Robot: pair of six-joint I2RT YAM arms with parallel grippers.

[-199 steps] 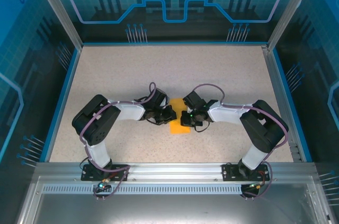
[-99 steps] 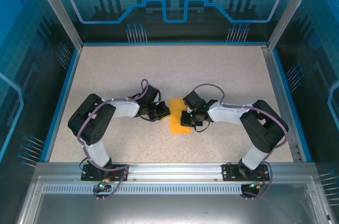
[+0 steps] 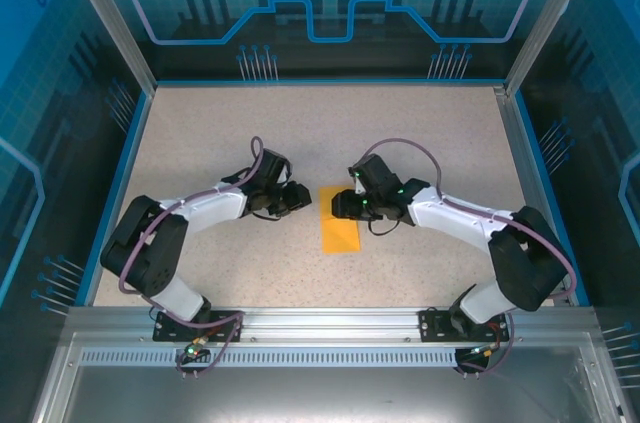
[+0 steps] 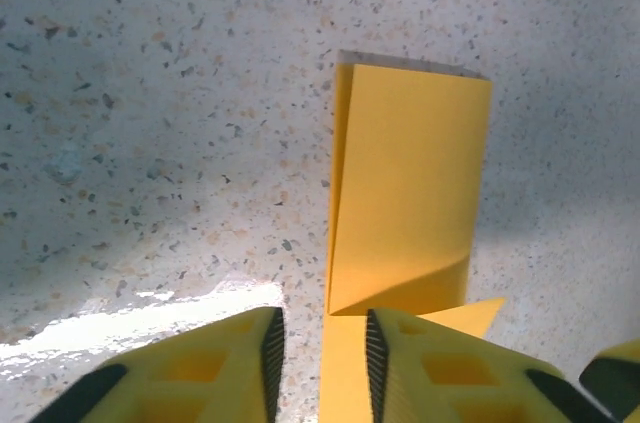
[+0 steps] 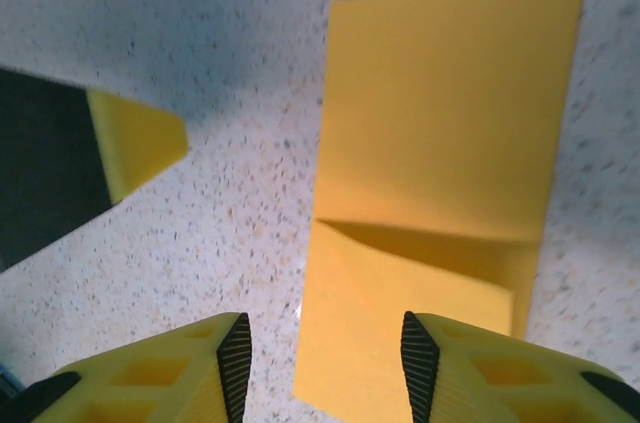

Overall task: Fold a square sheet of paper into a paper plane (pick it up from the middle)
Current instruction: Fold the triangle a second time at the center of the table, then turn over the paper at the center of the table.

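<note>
Paper sheet (image 3: 340,233), orange-yellow, folded into a narrow rectangle, lies flat on the speckled beige table (image 3: 250,133). Left gripper (image 4: 320,328) at its 10 o'clock, right gripper (image 5: 322,323) at 2 o'clock; both jaws partly parted, holding nothing.

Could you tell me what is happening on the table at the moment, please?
Two robot arms are partway through folding a paper plane. The square sheet of paper, already folded into a narrow strip with a flap, lies flat on the table between them. The left end effector sits just beside its edge, and the right end effector is at its far end. Both have their jaws apart and hold nothing.
</note>
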